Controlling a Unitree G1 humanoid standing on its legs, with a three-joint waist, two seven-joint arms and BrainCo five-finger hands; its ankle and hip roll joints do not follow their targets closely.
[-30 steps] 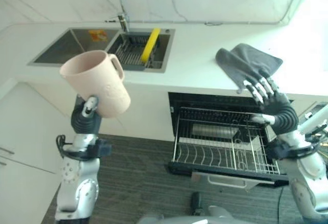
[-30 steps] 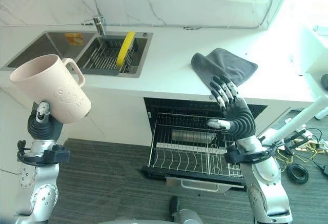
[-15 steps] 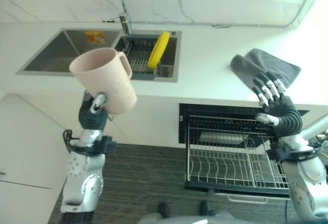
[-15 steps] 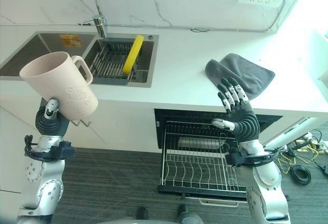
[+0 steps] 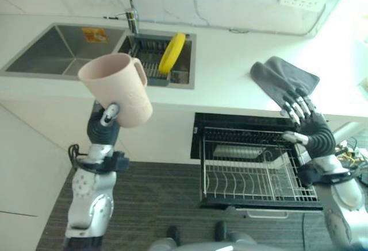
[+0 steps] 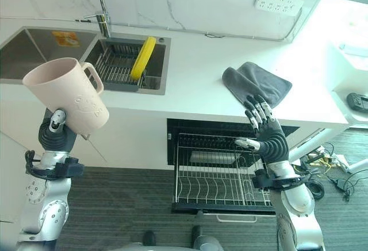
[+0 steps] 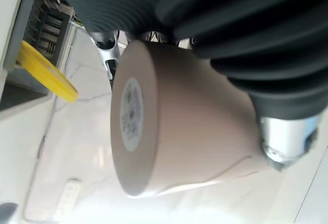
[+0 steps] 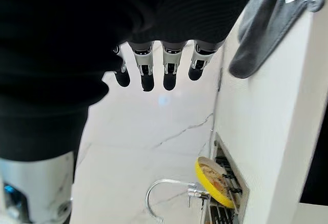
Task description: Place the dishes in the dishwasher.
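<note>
Pink mug [image 5: 117, 89] gripped atop left hand [image 5: 102, 126]; tilted.

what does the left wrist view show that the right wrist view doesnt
Left wrist view alone: the pink mug held in the left hand, seen from its base with a round label, and a wall socket strip.

Right wrist view alone: the right hand with straight fingers holding nothing, the grey cloth on the counter edge, and the curved tap.

Both: the yellow plate standing in the sink rack, and the white marble wall.
</note>
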